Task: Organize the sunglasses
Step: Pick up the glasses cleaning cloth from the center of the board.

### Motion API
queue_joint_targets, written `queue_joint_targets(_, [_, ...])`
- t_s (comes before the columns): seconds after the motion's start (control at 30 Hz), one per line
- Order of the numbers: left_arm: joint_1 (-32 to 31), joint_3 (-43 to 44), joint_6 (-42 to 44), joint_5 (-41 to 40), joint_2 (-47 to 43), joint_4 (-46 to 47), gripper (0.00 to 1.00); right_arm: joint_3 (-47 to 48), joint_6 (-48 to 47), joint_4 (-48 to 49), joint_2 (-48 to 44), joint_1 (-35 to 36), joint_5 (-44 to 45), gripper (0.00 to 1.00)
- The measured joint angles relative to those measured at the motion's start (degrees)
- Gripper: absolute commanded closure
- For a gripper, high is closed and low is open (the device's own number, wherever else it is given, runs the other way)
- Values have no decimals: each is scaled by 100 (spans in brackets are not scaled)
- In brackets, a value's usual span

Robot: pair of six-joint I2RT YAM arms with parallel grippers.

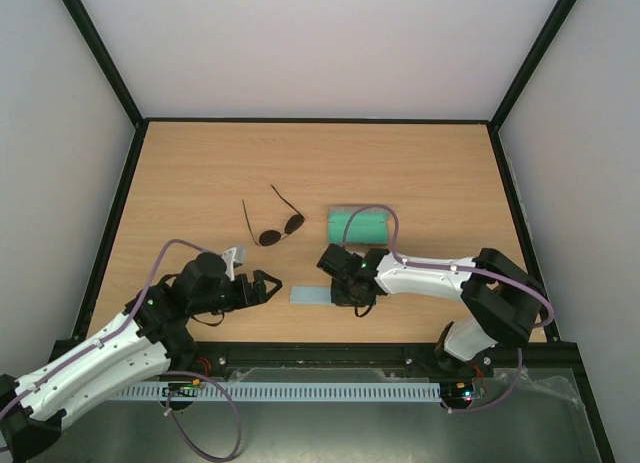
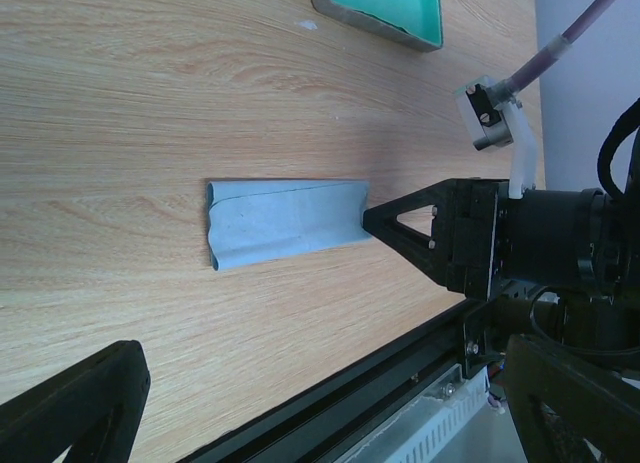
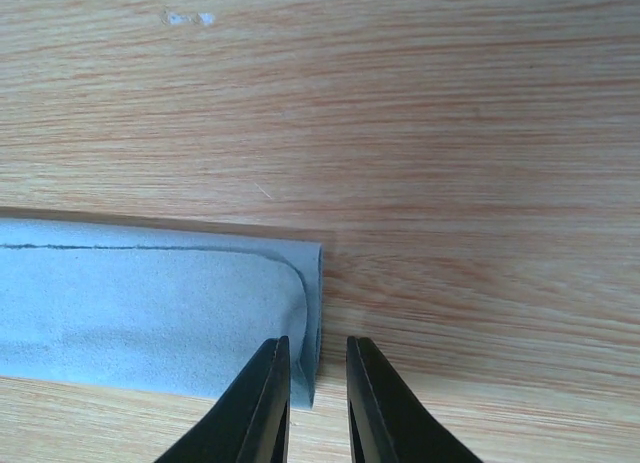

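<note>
While the sunglasses [image 1: 280, 231] lie untouched on the bench [image 1: 200, 173], wire arms splayed toward the far side and just left of the case [image 1: 358, 226], attention is given to the cloth [image 2: 285, 221] instead. It is folded into a narrow strip near the front edge, between the two grippers. The right gripper [image 3: 318, 345] is lowered at the strip's right end. Its fingers are drawn almost together with only a slim gap, in which the folded edge is seen. Whether the fabric is actually nipped cannot be told. Such a low, narrow approach is judged to suit a thin, limp thing lying flat. The left gripper [image 1: 268, 286] is held wide apart just off the strip's left end, touching nothing, probably so that the other end can be taken. The case's green inside is exposed, ready for the sunglasses, whose arms are judged to need folding first.
</note>
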Motion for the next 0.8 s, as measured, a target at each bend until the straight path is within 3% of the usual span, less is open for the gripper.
queue_joint_targets(0.8, [0, -13, 0, -2, -181, -101, 1, 190, 20, -2, 291, 26, 114, 86])
